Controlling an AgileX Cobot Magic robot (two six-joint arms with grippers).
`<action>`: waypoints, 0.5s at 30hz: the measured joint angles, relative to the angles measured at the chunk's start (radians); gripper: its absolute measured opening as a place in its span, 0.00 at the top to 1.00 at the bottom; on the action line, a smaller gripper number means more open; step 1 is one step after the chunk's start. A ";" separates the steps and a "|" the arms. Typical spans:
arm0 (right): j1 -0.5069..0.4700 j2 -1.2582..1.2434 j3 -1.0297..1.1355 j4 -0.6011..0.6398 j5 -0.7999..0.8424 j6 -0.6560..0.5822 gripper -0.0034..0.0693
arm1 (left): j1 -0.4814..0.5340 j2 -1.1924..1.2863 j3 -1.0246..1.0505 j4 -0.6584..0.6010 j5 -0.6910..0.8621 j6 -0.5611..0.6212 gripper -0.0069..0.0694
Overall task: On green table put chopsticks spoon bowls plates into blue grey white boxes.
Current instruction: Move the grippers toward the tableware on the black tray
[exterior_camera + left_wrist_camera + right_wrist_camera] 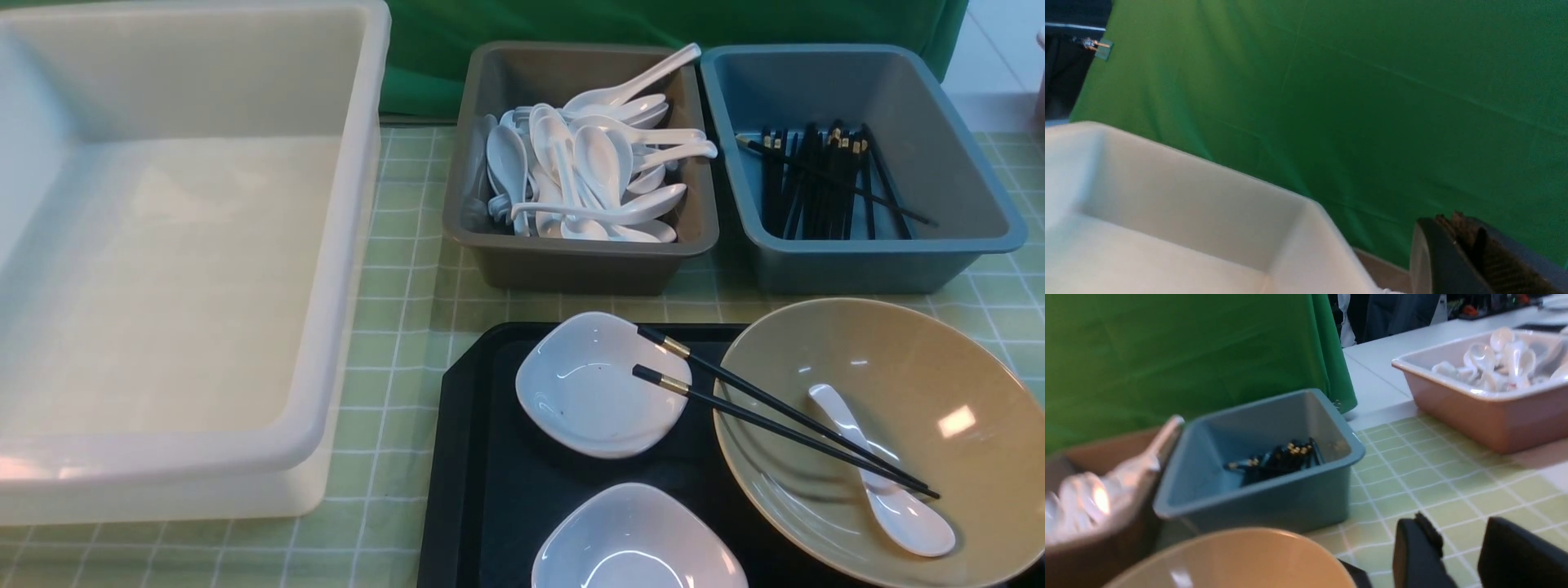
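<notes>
A black tray [482, 490] lies flat at 6 o'clock, close to the front. Its corner at 10 o'clock is cut at a slant.

A big green curtain [555, 20] hangs at 12 o'clock, all along the back. It has soft folds in it.

Past the curtain's edge, at about 2 o'clock, there is a white bench [1392, 351]. A pink tub [1486, 416] sits near it, well apart from the tray. The tub holds a heap of spoons [1494, 363], white and shiny.

Behind the white bench there are dark shapes [1392, 310]. They are too blurry to tell what they are.
</notes>
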 joint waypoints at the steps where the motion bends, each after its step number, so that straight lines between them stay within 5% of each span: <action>1: 0.000 0.000 0.000 0.000 -0.011 0.018 0.63 | 0.000 0.000 0.000 -0.001 -0.001 -0.028 0.91; 7: 0.000 0.000 0.000 0.003 -0.167 0.192 0.63 | 0.000 0.000 -0.004 -0.008 0.017 -0.093 0.91; 15: 0.000 0.149 -0.237 0.005 -0.163 0.208 0.63 | 0.000 0.128 -0.242 -0.001 0.178 -0.097 0.91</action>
